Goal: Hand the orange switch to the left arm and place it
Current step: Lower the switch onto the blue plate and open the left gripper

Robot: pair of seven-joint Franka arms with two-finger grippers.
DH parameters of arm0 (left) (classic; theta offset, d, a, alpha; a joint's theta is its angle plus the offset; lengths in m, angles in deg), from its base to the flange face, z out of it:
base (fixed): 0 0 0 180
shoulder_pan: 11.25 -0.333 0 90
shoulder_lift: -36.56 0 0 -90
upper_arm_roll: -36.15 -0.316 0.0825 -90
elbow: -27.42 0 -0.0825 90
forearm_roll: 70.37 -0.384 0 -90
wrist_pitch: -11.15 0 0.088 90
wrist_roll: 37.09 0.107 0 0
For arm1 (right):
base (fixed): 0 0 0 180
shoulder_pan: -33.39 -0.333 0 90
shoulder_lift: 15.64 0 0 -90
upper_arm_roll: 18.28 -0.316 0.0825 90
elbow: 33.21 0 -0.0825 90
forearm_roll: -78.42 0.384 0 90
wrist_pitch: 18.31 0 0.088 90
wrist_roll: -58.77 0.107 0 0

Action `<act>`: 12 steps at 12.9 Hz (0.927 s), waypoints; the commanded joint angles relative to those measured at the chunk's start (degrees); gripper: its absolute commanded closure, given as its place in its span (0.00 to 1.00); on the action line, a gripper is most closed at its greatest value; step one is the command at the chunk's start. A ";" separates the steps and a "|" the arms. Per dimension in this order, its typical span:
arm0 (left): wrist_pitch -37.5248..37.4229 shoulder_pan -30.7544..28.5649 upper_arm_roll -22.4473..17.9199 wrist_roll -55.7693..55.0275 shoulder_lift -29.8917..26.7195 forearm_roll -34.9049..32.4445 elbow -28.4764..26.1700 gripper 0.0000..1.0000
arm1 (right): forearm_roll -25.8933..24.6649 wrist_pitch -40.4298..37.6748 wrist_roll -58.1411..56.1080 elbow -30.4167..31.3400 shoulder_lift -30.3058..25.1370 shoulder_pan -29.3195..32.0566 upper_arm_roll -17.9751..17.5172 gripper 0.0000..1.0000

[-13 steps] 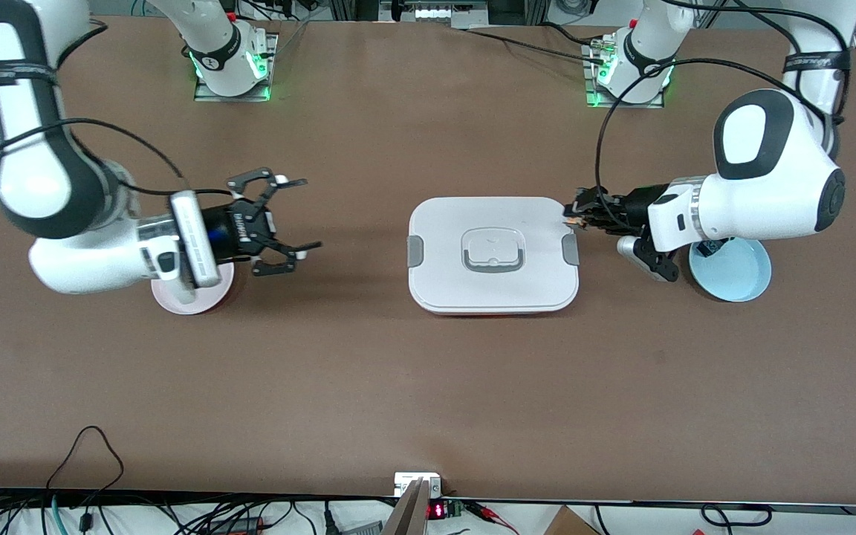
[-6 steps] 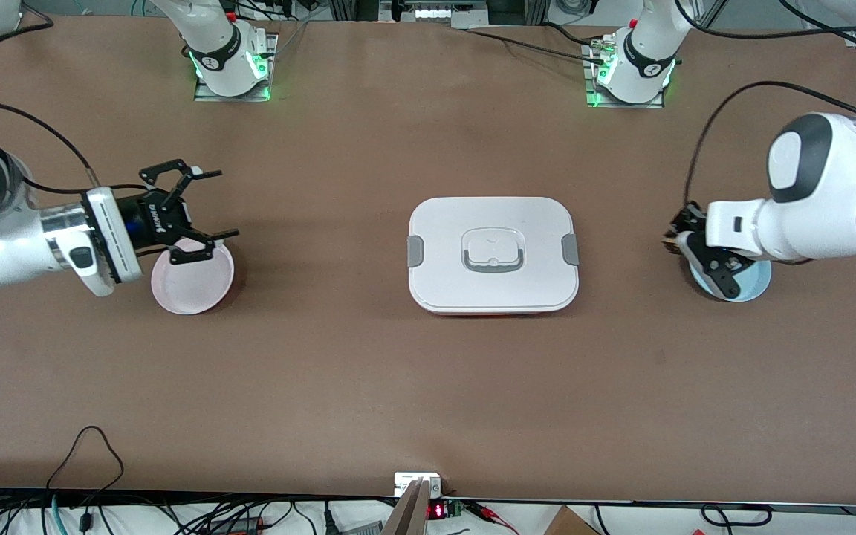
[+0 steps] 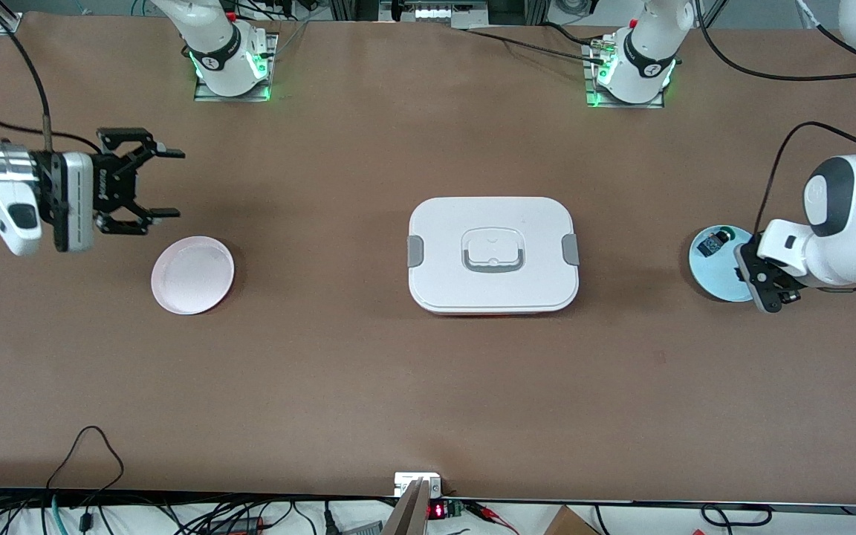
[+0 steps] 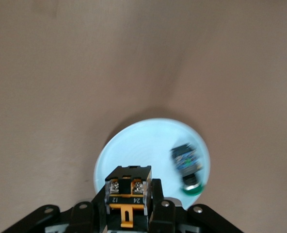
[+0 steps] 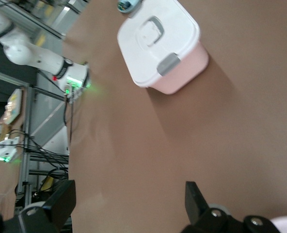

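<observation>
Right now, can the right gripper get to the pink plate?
Probably yes. The right gripper hangs open beside the pink plate, nothing between them; the box sits mid-table, clear of that path.

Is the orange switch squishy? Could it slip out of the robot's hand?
The switch, in the left hand over the blue plate, looks like hard plastic with metal screws, so probably stiff. It is tiny beside the hand, so likely light. Its smooth sides might slip in a loose grip. The right hand waits open by the pink plate.
</observation>
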 commanded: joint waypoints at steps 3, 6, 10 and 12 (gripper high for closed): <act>14.50 -4.47 0.80 12.13 -0.41 -1.53 -10.27 0.84 | -9.28 2.06 16.64 0.99 -6.72 -9.46 7.22 0.00; 18.82 -5.60 0.80 15.21 2.57 -1.53 -11.16 0.84 | -18.40 2.67 23.26 0.90 -9.53 -14.72 7.40 0.00; 21.02 -7.27 0.89 15.22 4.69 -1.53 -12.47 0.84 | -24.14 9.43 23.27 1.60 -9.89 -15.53 7.40 0.00; 22.43 -7.54 0.89 15.22 4.87 -1.53 -13.18 0.76 | -24.14 14.95 23.19 3.00 -9.63 -15.62 8.80 0.00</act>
